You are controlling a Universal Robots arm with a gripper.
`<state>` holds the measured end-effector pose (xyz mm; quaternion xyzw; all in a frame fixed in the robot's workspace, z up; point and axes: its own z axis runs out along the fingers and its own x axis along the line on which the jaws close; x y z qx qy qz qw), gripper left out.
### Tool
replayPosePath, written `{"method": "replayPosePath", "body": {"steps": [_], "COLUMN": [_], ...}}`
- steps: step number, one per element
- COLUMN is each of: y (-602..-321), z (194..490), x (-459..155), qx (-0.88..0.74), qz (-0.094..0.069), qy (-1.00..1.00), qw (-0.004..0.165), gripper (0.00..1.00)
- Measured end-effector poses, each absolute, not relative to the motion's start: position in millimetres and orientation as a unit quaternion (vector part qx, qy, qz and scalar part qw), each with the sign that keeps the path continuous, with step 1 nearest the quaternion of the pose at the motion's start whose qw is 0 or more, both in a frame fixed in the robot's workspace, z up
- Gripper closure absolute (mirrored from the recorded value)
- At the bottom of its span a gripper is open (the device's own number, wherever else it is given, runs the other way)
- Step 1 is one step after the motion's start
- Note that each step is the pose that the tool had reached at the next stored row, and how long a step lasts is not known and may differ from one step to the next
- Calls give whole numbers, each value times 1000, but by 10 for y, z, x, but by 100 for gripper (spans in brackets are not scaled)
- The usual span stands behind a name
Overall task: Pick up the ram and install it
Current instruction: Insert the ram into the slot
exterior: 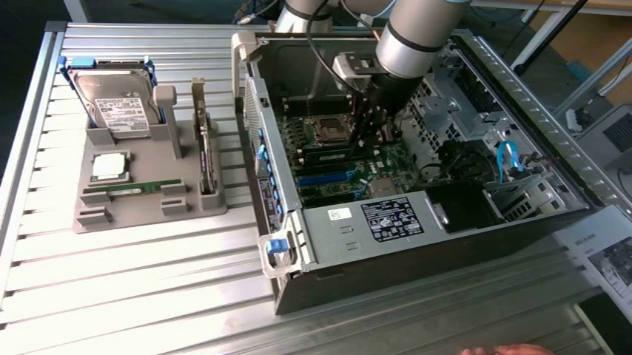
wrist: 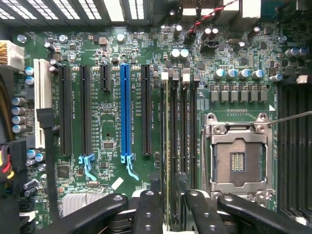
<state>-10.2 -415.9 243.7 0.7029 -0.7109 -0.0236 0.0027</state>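
Where the slatted metal table (exterior: 138, 281) carries the open case (exterior: 316, 244), the pincer (wrist: 171, 195) stands half-open inside it, straddling the ram (wrist: 167, 136) in its slot.

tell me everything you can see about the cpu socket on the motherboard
The cpu socket is a square, silvery metal frame lying flat on the green motherboard, screws at its corners. Its dark centre is empty, no chip seated, with a small bright block in the middle. It sits beside the long black memory slots; a thin wire lever runs off one corner.
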Motion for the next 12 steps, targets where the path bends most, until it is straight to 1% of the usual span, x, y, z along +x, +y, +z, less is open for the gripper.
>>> {"method": "replayPosePath", "body": {"steps": [12], "y": [-4159], "z": [2698], "x": [-101], "qx": [703], "qz": [-24], "qy": [-711], "qw": [3], "gripper": [74]}}
